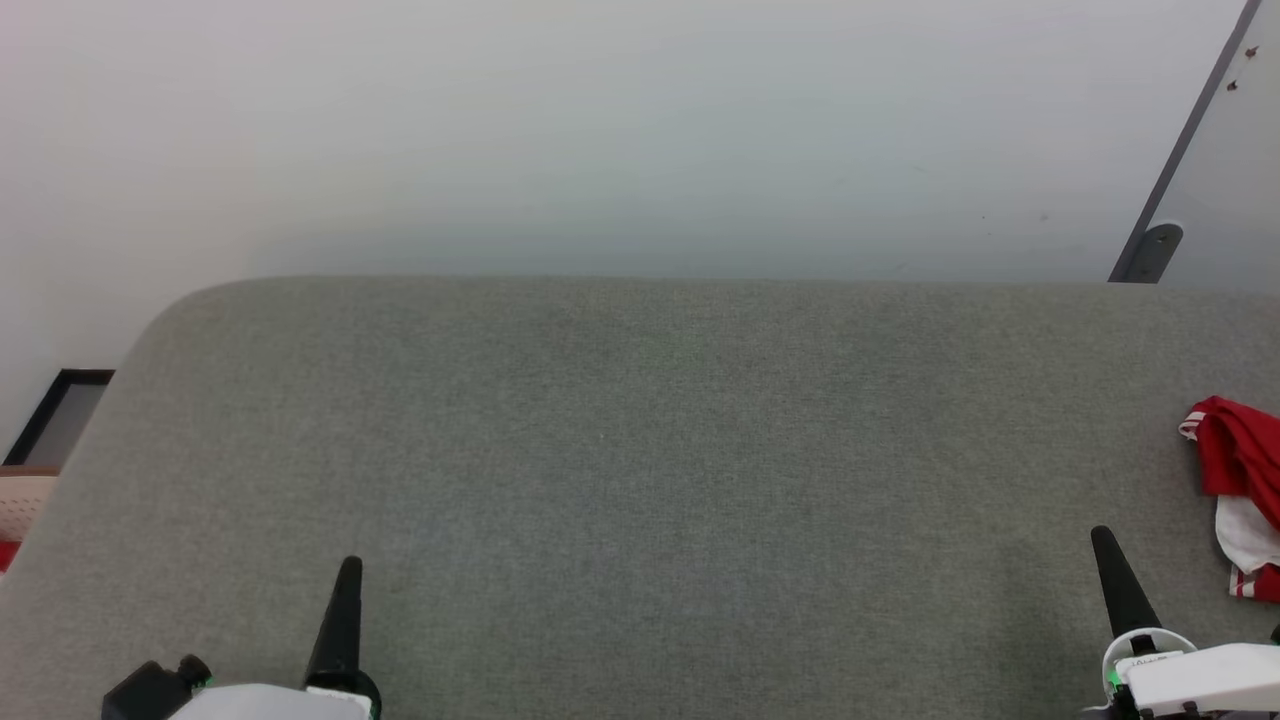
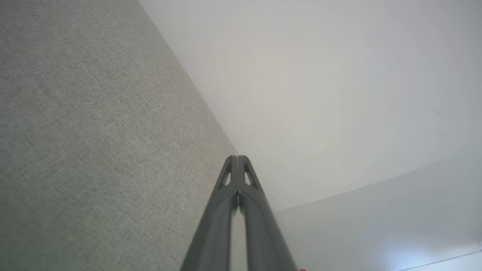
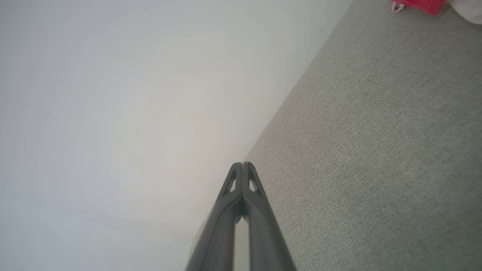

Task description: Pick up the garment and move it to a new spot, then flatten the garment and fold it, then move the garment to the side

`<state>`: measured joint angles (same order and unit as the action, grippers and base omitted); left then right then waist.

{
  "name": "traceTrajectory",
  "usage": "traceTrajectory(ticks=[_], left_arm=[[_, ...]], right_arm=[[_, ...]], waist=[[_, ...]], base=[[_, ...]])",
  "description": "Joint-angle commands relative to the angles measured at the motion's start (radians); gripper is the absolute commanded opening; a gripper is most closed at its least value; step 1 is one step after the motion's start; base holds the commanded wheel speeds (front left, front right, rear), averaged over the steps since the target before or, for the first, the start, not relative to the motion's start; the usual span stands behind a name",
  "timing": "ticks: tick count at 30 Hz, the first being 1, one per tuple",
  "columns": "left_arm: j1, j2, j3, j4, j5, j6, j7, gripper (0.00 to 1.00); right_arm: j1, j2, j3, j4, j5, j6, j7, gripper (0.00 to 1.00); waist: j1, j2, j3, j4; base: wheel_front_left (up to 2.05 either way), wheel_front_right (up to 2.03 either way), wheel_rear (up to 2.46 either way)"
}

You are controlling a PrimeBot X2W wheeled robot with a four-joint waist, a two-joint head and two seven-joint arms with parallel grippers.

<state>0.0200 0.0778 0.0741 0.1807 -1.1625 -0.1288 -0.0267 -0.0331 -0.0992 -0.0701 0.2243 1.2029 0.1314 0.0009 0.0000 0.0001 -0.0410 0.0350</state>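
The garment (image 1: 1240, 470), red with a white sleeve and striped trim, lies crumpled at the right edge of the grey cloth-covered surface (image 1: 640, 450), partly cut off by the head view's edge. In the right wrist view a corner of the garment (image 3: 421, 4) shows at the top right. My right gripper (image 1: 1103, 540) hovers at the lower right, a short way left of the garment, its fingers pressed together and empty (image 3: 242, 164). My left gripper (image 1: 349, 568) sits at the lower left, far from the garment, also shut on nothing (image 2: 237, 157).
A pale wall (image 1: 600, 130) rises behind the grey surface's far edge. A dark metal strip with a rounded bracket (image 1: 1150, 250) slants down at the upper right. At the far left, beyond the surface's rounded corner, are a dark frame (image 1: 60, 410) and a beige perforated basket (image 1: 22, 505).
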Motion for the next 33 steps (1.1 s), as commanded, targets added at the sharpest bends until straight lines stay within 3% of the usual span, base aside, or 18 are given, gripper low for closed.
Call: traceTrajectory(ticks=[1,33], left_arm=[[-0.02,0.003,0.005,-0.004,-0.022,-0.002,0.005,0.0],[-0.096,-0.011,0.019,0.042,-0.314,-0.003,0.088,0.0]], right_arm=[[-0.025,0.0,-0.006,-0.005,0.023,-0.001,0.006,0.0],[-0.063,0.034,-0.034,0.012,0.279,-0.001,0.079,0.0]], waist=[[0.0,-0.0001,0.001,-0.001],[0.0,-0.0001,0.027,-0.021]], base=[[0.0,0.0,0.0],[0.0,0.0,0.0]])
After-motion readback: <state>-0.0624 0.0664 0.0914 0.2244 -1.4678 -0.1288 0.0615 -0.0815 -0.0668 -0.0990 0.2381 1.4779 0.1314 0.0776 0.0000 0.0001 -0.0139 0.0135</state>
